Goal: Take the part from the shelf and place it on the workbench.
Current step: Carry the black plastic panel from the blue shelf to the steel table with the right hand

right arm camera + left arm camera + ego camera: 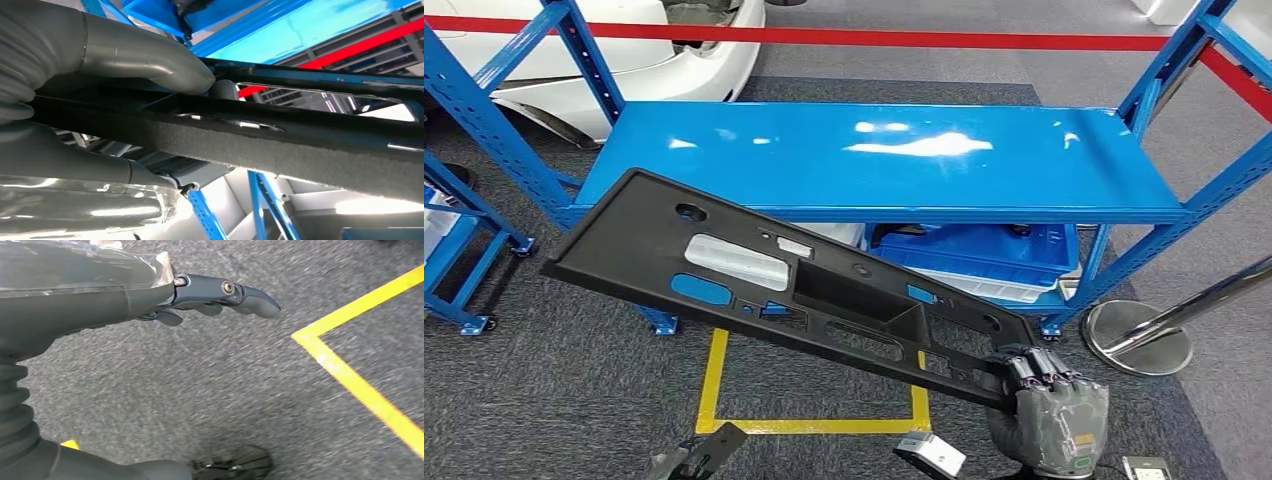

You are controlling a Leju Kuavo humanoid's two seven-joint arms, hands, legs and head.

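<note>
Below shelf (884, 160), right hand (1046, 410) gripping part (764, 280)

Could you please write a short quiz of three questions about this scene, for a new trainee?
1. True or false: the black panel lies flat on the blue shelf.
2. Which hand holds the panel? A) left hand B) right hand C) both hands
3. Fill in: the yellow tape on the grey floor marks a ____ outline.

Key
1. False. The panel is tilted in the air in front of the shelf, gripped at its lower end.
2. B. The right hand grips it, with the thumb pressed on the panel's edge; the left hand hangs over the carpet and holds nothing.
3. Rectangular.
</note>
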